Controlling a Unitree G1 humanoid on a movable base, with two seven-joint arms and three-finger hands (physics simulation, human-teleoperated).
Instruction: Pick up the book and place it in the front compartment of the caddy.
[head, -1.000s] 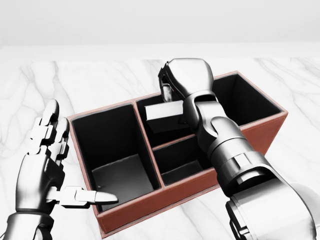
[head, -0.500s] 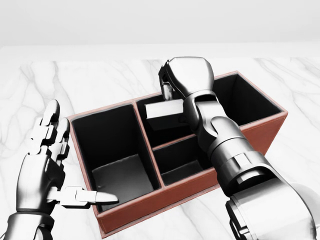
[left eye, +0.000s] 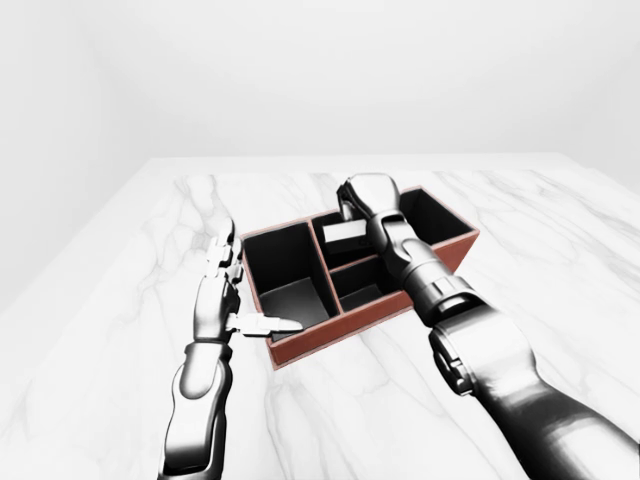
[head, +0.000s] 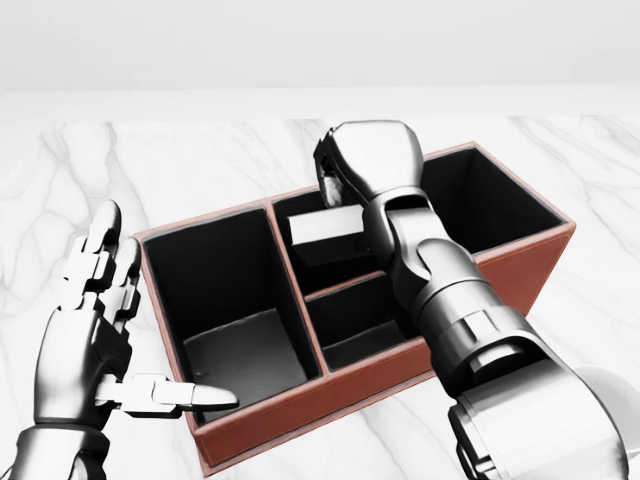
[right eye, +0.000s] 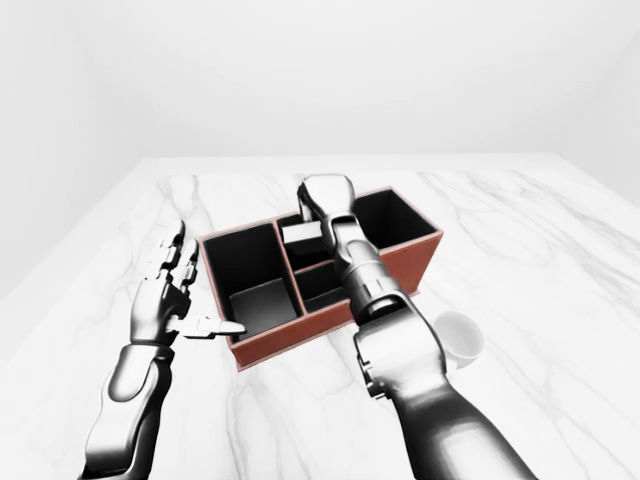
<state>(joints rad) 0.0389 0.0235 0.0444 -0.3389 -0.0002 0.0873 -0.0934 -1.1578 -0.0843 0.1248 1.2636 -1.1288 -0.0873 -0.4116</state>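
Left robot hand (head: 95, 330) spread open with thumb pointing sideways; right robot hand (head: 350, 185) reaches forward, fingers curled downward

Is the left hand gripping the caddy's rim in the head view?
No. The left hand is open beside the caddy, thumb over its corner.

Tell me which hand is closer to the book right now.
Right. The right hand is over the book in the caddy, apparently gripping it; the left hand is open beside the caddy's left end.

A reddish-brown caddy (head: 520, 270) with black insides sits on white, grey-veined marble (head: 180, 160); the book (head: 325, 227) looks pale grey.
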